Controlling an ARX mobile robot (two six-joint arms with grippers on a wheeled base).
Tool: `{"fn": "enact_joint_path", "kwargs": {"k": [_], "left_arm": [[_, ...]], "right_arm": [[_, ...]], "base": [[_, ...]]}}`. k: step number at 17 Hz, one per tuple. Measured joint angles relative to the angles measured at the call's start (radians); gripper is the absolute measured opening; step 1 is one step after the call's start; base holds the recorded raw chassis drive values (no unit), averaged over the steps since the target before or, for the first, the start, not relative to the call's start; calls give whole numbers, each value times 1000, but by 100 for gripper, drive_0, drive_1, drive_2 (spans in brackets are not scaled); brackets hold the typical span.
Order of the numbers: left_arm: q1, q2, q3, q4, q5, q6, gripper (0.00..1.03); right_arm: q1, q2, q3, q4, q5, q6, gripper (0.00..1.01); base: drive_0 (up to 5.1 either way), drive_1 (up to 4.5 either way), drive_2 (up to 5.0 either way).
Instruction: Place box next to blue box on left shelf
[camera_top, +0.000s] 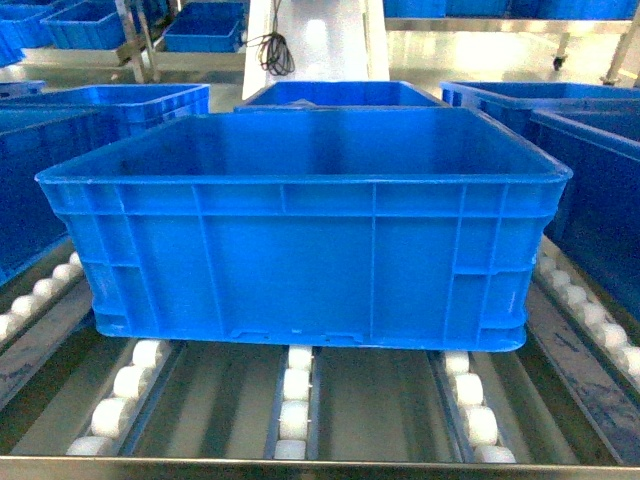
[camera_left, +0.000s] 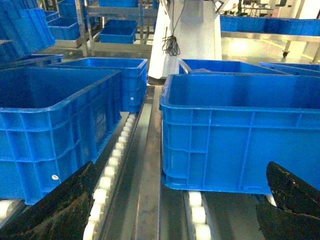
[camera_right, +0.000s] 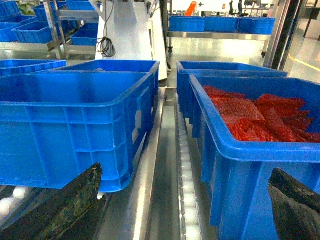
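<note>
The box (camera_top: 305, 235), a stiff, empty-looking and likely light crate on free-spinning rollers (camera_top: 296, 385), wants gripping under its thick rim at 3 and 9 o'clock; both the left hand (camera_left: 170, 210) and right hand (camera_right: 180, 210) are released, holding nothing.

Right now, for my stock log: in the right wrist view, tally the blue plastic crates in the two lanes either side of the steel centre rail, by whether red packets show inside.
Blue plastic crates with red packets showing: 1 (front right crate)
Blue plastic crates with none showing: 3 (front left crate, back left crate, back right crate)
Total: 4
</note>
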Motion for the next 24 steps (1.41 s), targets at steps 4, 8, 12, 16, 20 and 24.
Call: {"fn": "enact_joint_path", "kwargs": {"k": [4, 8, 12, 16, 20, 24], "left_arm": [[0, 0, 0, 0, 0, 0, 98], [0, 0, 0, 0, 0, 0, 98], [0, 0, 0, 0, 0, 0, 98], [0, 0, 0, 0, 0, 0, 98], [0, 0, 0, 0, 0, 0, 98], [0, 0, 0, 0, 0, 0, 98]], "right_arm": [[0, 0, 0, 0, 0, 0, 98], [0, 0, 0, 0, 0, 0, 98], [0, 0, 0, 0, 0, 0, 98], [0, 0, 0, 0, 0, 0, 98], [0, 0, 0, 0, 0, 0, 98], [0, 0, 0, 0, 0, 0, 98]], "base": [[0, 0, 0], [0, 0, 0], [0, 0, 0], [0, 0, 0], [0, 0, 0], [0, 0, 0]]}}
